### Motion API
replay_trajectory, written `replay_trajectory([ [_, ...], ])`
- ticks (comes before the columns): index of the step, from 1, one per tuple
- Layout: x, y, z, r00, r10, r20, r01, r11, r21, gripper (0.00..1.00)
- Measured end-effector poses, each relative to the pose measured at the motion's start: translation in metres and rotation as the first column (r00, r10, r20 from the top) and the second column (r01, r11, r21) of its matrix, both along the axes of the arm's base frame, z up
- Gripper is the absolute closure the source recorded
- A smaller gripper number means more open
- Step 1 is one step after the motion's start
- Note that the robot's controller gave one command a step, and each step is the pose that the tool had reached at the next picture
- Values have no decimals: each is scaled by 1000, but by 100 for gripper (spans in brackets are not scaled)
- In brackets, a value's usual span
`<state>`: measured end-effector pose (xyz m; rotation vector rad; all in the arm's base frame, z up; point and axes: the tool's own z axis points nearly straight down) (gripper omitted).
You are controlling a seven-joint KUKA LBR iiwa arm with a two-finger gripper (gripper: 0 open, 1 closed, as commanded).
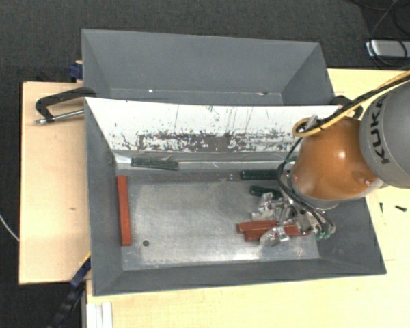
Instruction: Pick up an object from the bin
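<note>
pincer (281, 229), grip unclear, over two brown blocks (249, 227); one red bar (124, 210), three dark green sticks (154, 162).

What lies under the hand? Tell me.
Two reddish-brown blocks on the bin floor stick out leftward from under the hand; their right ends are covered.

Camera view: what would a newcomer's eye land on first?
The robot's hand, under its orange cover, sits low at the right end of the bin, over two short red-brown blocks. A long red-brown bar lies alone along the left wall, and a dark green strip lies at the back.
</note>
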<state>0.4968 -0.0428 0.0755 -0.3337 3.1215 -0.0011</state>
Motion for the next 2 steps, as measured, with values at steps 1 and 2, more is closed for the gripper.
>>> replay_trajectory([
  [1,0,0,0,1000,0,0,0,1000,0,100],
  [2,5,-3,132,1000,-6,2,6,1000,1,100],
])
